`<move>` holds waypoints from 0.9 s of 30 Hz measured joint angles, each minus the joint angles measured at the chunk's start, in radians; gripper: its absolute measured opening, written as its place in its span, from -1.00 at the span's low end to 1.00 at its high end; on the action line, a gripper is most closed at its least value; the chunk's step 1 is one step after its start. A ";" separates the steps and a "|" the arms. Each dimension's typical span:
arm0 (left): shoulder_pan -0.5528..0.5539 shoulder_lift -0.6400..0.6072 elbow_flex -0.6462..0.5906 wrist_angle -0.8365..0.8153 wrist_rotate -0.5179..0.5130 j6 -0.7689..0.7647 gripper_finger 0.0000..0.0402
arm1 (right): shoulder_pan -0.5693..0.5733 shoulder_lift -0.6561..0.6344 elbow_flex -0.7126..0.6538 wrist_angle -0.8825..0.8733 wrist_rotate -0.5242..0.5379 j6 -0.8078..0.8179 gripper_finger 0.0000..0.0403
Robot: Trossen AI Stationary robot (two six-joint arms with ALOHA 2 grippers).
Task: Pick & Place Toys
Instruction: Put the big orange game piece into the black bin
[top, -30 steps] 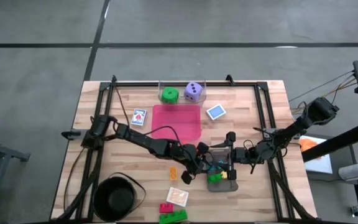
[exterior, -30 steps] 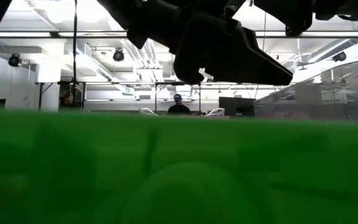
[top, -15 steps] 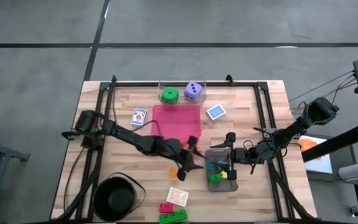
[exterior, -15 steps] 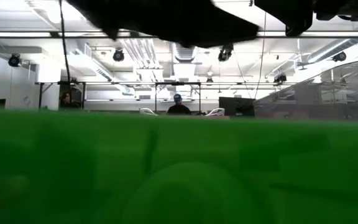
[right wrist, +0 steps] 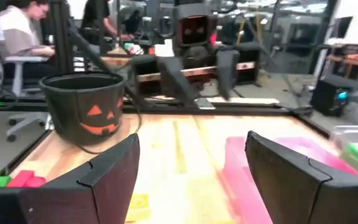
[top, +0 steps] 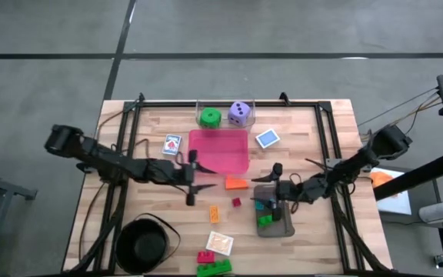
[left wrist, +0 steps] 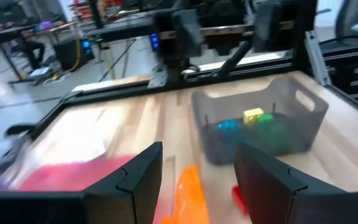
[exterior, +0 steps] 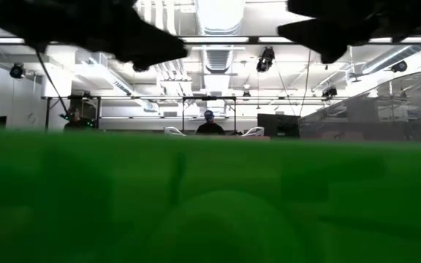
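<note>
Left claw point(top: 193, 181) open, empty, centre-left of frame beside pink tray point(top: 218, 151). Right claw point(top: 271, 187) open at grey tray point(top: 274, 225) holding small bricks point(top: 264, 220). Orange brick point(top: 236, 183) on counter point(top: 306, 131) between claws.

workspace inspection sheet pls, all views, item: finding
surface: wooden table, black frame rails along its sides
job's things: green die and purple die in clear tray; bricks in grey tray; orange brick and small red brick loose beside it; cards scattered
clutter: pink tray; black bowl
grippers: left pincer open, empty, beside pink tray; right pincer open, empty, over grey tray
cables: black cable on the table by the left arm
surroundings: seated person, desks, ceiling lights
</note>
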 joint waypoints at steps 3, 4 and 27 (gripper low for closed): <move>0.000 -0.091 -0.087 -0.005 -0.041 -0.024 -0.02 | -0.039 0.029 0.068 -0.115 -0.061 0.039 0.44; 0.000 -0.118 -0.110 -0.006 -0.056 -0.028 -0.02 | -0.053 0.037 0.101 -0.178 -0.080 0.053 0.44; 0.002 -0.350 -0.310 -0.023 -0.272 -0.043 -0.02 | -0.209 0.366 0.833 -1.490 -0.342 0.149 0.44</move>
